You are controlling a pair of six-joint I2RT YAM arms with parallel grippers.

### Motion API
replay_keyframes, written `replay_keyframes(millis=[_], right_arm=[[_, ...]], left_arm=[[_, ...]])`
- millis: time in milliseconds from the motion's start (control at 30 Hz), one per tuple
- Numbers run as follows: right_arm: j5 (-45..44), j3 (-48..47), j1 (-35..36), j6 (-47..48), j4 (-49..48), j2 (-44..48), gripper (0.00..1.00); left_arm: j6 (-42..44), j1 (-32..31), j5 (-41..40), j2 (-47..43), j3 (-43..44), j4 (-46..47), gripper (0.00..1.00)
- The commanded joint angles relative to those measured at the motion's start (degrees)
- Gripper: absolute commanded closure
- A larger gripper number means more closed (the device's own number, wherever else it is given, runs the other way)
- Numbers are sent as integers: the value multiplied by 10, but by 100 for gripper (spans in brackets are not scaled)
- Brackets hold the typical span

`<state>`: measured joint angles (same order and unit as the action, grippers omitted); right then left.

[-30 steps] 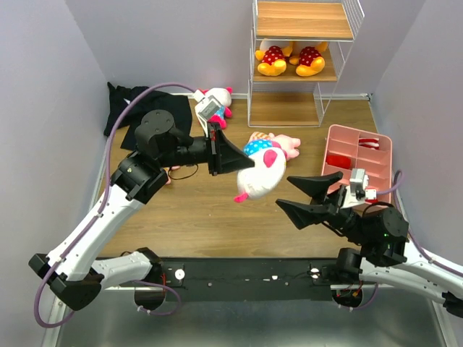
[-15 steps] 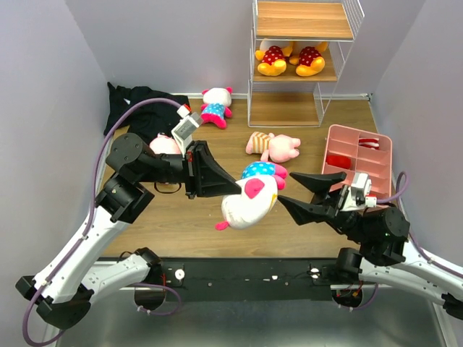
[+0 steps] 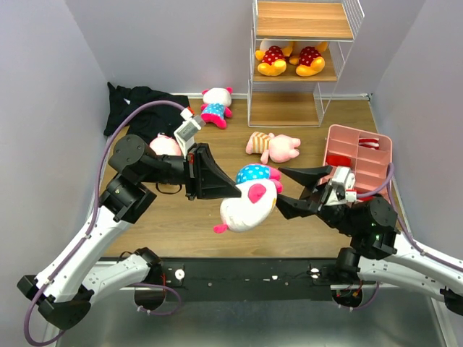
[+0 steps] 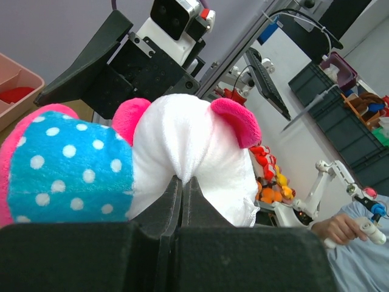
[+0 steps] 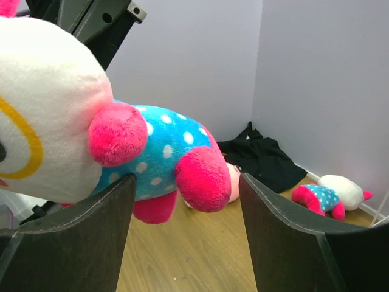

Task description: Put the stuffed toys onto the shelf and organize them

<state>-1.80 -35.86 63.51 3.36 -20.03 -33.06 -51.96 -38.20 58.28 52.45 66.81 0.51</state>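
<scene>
My left gripper is shut on a white-and-magenta toy in a blue dotted dress, pinching its white head and holding it in the air. My right gripper is open with its jaws on either side of that toy's magenta foot, not touching it. A second white-and-magenta toy lies on the floor at the back. A pale pink striped toy lies mid-floor; another pink one shows behind my left arm. Two yellow toys in red dotted outfits sit on the middle board of the shelf.
A black cloth lies at the back left. A pink plastic compartment tray sits at the right. Purple-grey walls close in on the left, back and right.
My left gripper carried the toy toward the near middle. My right gripper moved left and up until its open jaws straddle the toy's foot.
</scene>
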Motion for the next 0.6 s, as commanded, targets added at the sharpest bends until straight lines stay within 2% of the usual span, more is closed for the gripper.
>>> replay_keyframes(millis=[0, 233, 367, 567], right_arm=[[15, -36, -10, 30, 0, -15, 23], [66, -41, -28, 102, 84, -13, 15], [103, -47, -33, 124, 114, 19, 15], [132, -76, -33, 139, 146, -1, 18]], left_arm=[[-7, 1, 33, -4, -6, 24, 100], [30, 1, 56, -7, 7, -17, 100], [37, 1, 68, -5, 2, -25, 100], [38, 2, 82, -2, -3, -17, 100]])
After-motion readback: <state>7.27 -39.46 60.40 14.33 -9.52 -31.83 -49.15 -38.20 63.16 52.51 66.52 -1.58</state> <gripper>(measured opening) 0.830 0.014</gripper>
